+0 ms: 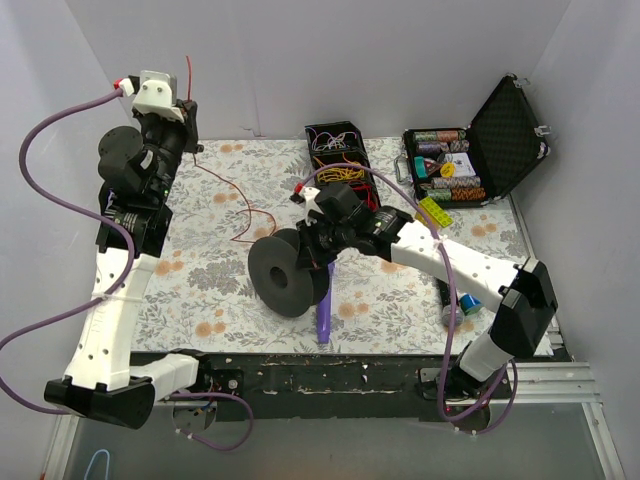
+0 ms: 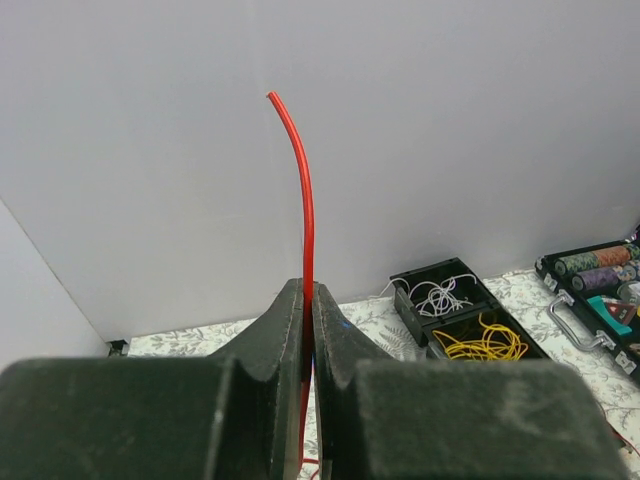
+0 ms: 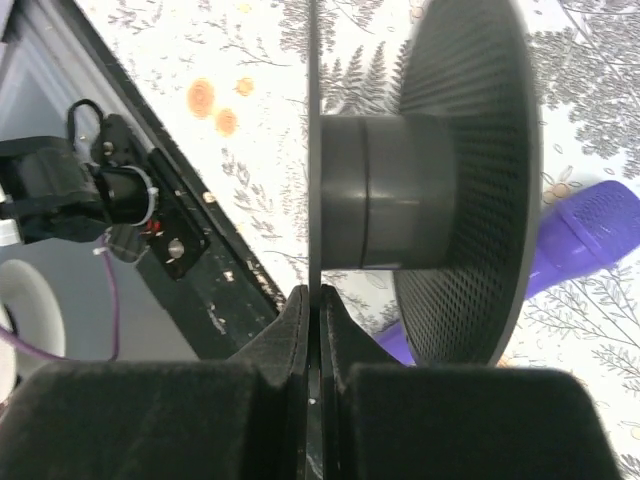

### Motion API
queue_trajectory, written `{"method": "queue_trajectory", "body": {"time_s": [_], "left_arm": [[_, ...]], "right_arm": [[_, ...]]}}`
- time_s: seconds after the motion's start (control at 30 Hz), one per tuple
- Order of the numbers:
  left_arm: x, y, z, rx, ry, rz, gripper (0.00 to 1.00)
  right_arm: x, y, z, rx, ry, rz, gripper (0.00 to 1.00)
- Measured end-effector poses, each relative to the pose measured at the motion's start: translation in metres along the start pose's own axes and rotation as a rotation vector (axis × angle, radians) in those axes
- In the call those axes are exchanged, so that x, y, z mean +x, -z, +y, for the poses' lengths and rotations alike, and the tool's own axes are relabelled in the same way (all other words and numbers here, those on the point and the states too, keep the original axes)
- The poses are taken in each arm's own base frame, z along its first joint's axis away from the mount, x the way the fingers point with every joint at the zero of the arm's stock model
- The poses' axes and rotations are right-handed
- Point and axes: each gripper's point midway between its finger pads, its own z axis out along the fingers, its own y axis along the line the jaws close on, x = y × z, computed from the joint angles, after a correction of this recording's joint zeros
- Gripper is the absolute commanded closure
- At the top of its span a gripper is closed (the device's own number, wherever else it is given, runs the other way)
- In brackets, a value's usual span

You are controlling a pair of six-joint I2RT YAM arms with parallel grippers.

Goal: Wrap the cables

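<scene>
Left wrist view is showing the left pincer [image 2: 308, 295] pinching the seemingly light, springy red wire [image 2: 306, 200] mid-frame, sensibly near its tip, while the right pincer [image 3: 314, 300] is clamping the flange of the black spool [image 3: 400, 190].

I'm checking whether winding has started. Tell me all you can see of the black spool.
The black plastic spool has two round flanges, one finely perforated, joined by a cylindrical hub that is bare, no wire wound. It is on edge over the floral table cover, and the right hand pinches the rim of its thin flange.
</scene>
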Motion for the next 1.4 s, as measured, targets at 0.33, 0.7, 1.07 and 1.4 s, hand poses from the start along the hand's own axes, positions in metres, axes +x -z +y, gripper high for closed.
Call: {"method": "queue_trajectory", "body": {"time_s": [0.33,0.7,1.07,1.4], "left_arm": [[0.003,0.004,0.000,0.000,-0.006,0.005,1.00],[0.006,0.004,-0.002,0.011,-0.001,0.010,1.00],[0.051,0.026,-0.068,0.369,0.085,0.125,1.00],[0.114,0.113,-0.149,0.980,0.110,0.322,1.00]], "right_arm": [[-0.005,0.015,-0.027,0.187,0.019,-0.029,0.99],[0.026,0.081,-0.080,0.415,0.006,-0.007,0.99],[0.014,0.098,-0.056,0.232,0.318,-0.067,0.99],[0.071,0.089,-0.061,0.044,0.793,-0.005,0.99]]}}
